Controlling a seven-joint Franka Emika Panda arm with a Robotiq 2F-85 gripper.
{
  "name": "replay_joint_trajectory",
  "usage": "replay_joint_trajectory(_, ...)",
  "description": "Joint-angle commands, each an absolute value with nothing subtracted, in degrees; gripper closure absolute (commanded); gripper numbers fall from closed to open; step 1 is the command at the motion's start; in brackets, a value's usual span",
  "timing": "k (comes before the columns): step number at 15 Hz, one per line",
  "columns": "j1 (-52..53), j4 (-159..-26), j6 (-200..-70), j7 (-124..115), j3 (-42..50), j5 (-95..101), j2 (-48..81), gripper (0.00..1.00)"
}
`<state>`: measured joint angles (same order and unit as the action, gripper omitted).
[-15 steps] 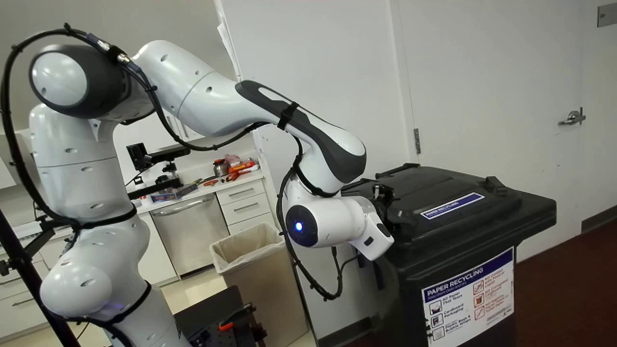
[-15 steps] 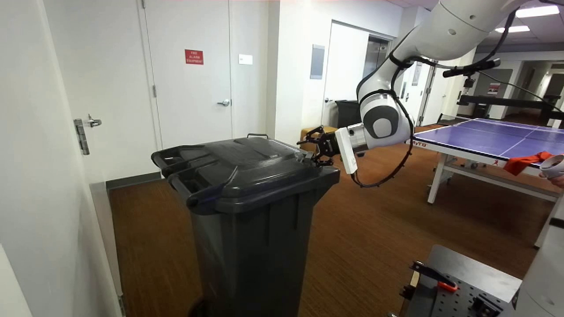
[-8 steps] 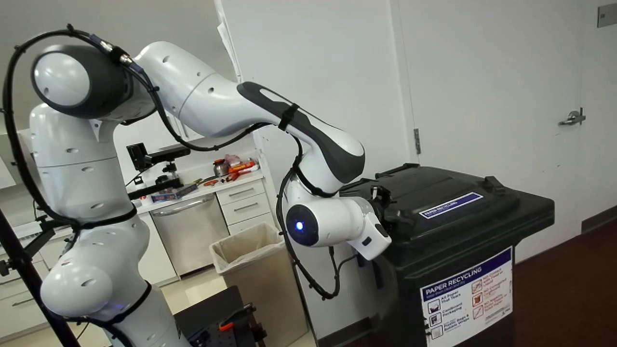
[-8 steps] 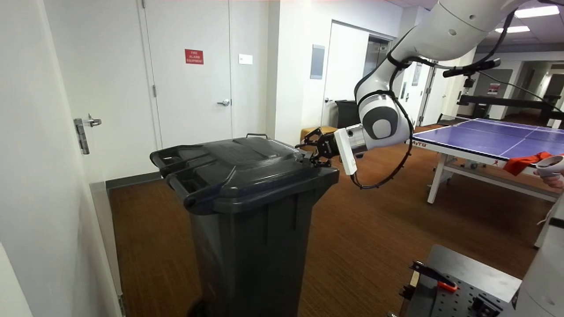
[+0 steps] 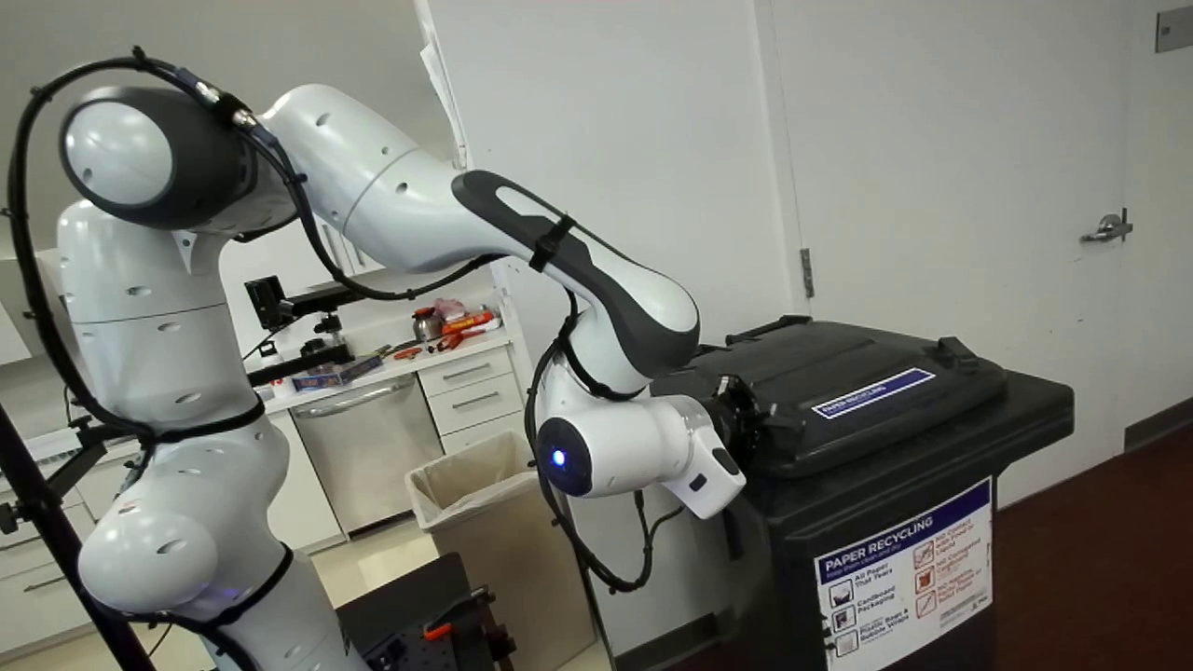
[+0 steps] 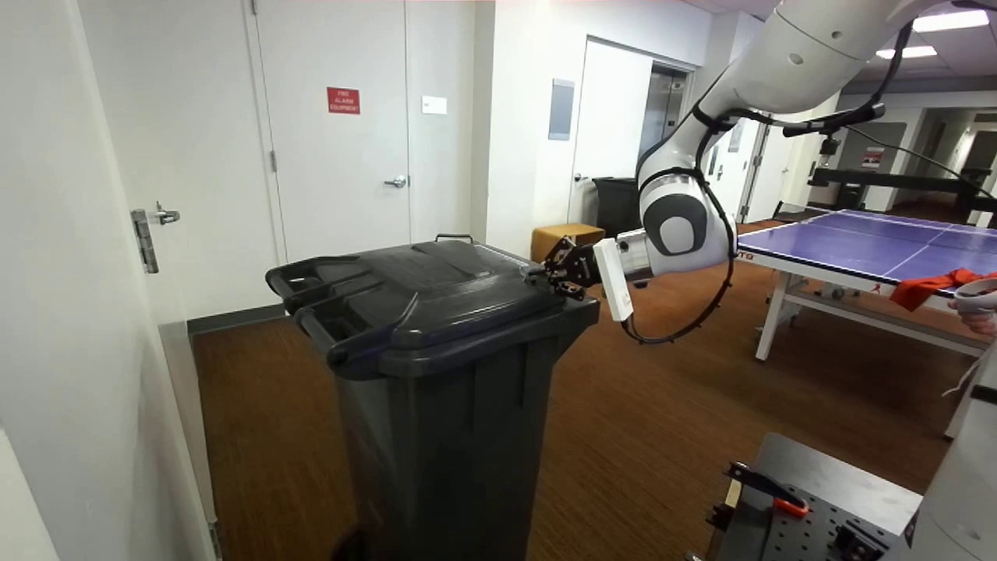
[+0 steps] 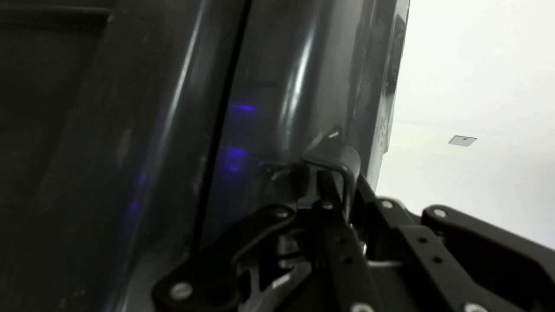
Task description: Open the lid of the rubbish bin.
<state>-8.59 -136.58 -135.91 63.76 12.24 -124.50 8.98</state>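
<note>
The black rubbish bin [image 6: 452, 452] stands upright, and its lid [image 6: 444, 269] lies flat and closed on top in both exterior views. A blue-white label [image 5: 872, 394] is on the lid. My gripper [image 6: 539, 277] reaches the lid's edge nearest the arm. In the wrist view, a looped handle [image 7: 350, 159] sticks out from the lid's rim. One finger [image 7: 326, 184] passes through the loop's opening and the other lies on its outer side, so my gripper [image 7: 347, 190] is shut on this handle. The fingertips are partly hidden behind it.
A beige bin [image 5: 522, 559] with a liner stands beside the arm. White doors and a wall [image 6: 132, 351] are close to the black bin. A purple table-tennis table [image 6: 849, 238] and a person's hand [image 6: 977, 319] are at the right in an exterior view.
The gripper's fingers have come together around the handle. The wrist has dropped slightly and drawn back a little from the bin. The lid stays closed.
</note>
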Motion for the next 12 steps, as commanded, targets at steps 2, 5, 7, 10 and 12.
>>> replay_joint_trajectory(2,-8.5,-135.7,-133.3,67.8,12.6,-129.6,8.2,0.97)
replay_joint_trajectory(5,-8.5,-136.4,-132.8,69.2,12.7,-131.9,7.0,0.97)
replay_joint_trajectory(7,-8.4,-136.9,-133.1,69.3,12.6,-133.1,5.7,0.97)
replay_joint_trajectory(10,-8.2,-137.0,-134.9,68.3,12.4,-133.1,3.1,0.97)
replay_joint_trajectory(12,-8.0,-136.5,-137.5,67.6,12.1,-132.2,1.6,0.97)
